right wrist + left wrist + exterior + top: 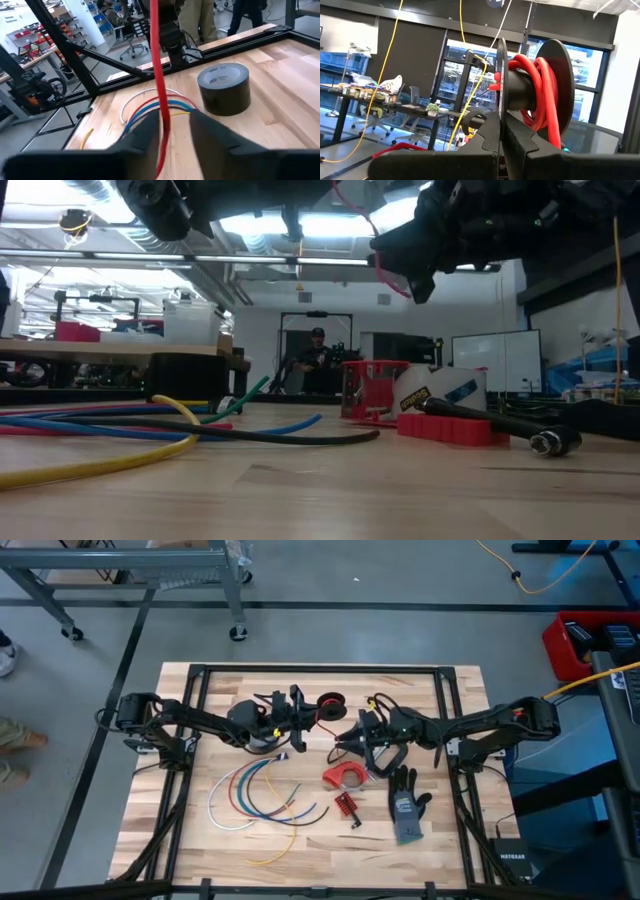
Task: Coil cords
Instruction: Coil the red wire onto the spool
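Note:
My left gripper [502, 125] is held above the table's middle, shut on a black spool [328, 703] wound with the red cord [542, 95]. A free run of that cord [159, 75] comes off the spool and passes between the open fingers of my right gripper [170, 130], which is just right of the spool [352, 735]. Loose white, blue, red, green and yellow cords [262, 790] lie curved on the table in front of the left arm. My left gripper pinches the rim of the spool's nearer disc [500, 107] between its two fingers, coming from the table's left and slanting a little upward. The spool is lifted clear of the table. My right gripper stands around the red cord, which runs close along one finger [147, 127]; whether they touch I cannot tell.
A grey tape roll [223, 88] stands on the table under the left arm. A red tape dispenser [345, 776], a small red part [347, 805] and a grey glove [406, 805] lie near the right gripper. A black frame [320, 669] borders the table.

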